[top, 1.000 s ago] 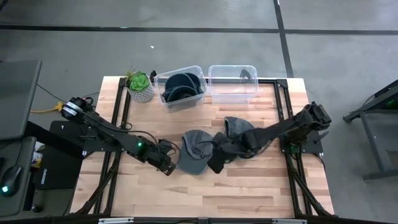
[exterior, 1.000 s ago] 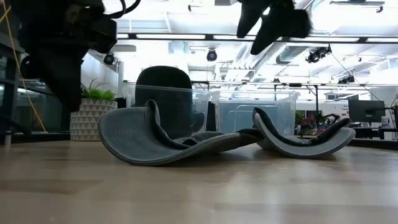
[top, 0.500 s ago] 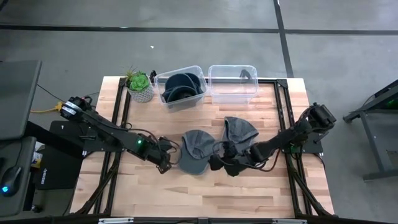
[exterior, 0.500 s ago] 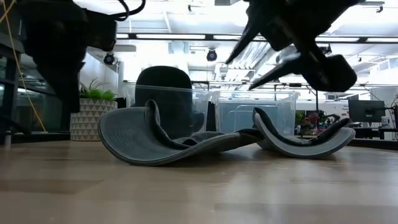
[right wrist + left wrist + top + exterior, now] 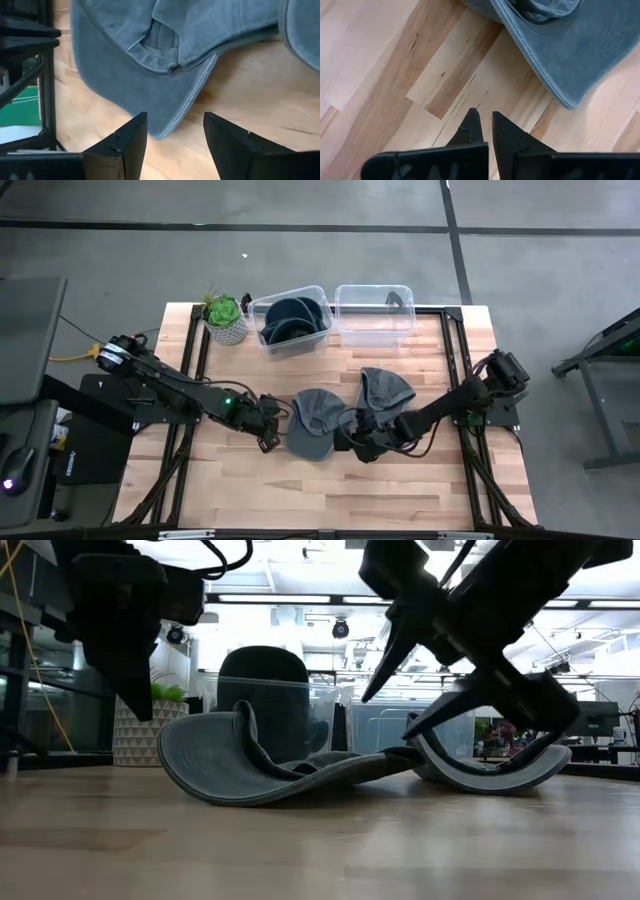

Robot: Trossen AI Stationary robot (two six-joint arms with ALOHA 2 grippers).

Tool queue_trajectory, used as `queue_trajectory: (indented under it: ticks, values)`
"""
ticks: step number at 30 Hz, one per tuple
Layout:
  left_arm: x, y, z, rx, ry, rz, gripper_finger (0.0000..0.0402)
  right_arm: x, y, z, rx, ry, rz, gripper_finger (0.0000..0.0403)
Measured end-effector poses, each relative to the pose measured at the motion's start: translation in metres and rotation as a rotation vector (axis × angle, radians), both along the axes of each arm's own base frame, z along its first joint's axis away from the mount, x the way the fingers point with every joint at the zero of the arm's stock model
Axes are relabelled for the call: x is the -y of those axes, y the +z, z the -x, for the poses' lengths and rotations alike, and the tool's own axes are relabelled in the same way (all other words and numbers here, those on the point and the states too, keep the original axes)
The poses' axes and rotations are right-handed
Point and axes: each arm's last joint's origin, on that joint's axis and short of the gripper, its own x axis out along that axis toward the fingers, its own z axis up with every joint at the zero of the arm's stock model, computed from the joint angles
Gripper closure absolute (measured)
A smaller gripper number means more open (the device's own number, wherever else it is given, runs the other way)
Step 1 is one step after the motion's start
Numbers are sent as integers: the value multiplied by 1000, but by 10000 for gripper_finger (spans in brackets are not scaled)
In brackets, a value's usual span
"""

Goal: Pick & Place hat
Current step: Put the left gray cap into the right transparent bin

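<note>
A grey-blue hat (image 5: 312, 425) lies crown down on the wood table with its brim curling up (image 5: 250, 765). A second grey hat (image 5: 385, 391) lies right of it, and their brims lie apart. My right gripper (image 5: 350, 442) is open and hangs low over the first hat's right brim edge (image 5: 165, 112), with a finger on either side of that edge and clear of it. My left gripper (image 5: 269, 441) is shut. It points down at bare wood just left of the hat's brim (image 5: 560, 75).
At the far edge stand a clear bin (image 5: 292, 320) holding dark hats, a second clear bin (image 5: 374, 311) and a potted plant (image 5: 225, 317). Bare wood lies between the hats and the near edge (image 5: 330, 490).
My right gripper has come down from above and swung toward the near edge, and now sits low at the first hat's right brim. My left gripper has shifted slightly toward the far edge and stayed at about the same height. Both hats have stayed where they were.
</note>
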Motion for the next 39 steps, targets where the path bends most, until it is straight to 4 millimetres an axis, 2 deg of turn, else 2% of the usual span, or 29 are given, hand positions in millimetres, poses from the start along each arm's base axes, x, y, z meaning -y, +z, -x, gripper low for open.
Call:
queue_trajectory:
  ticks: [7,16,29,33,39]
  values:
    - [0,0,0,-1,4,8,401,-3,-15,-7,6,1,-28,214]
    - [0,0,0,-1,17,20,402,7,-27,-20,35,-25,-26,214]
    - [1,0,0,-3,37,40,402,22,-30,-25,12,-20,28,216]
    - [1,0,0,-3,40,43,402,25,-31,-25,-8,5,38,235]
    - [1,0,0,-3,51,52,402,26,-32,-24,-23,30,65,299]
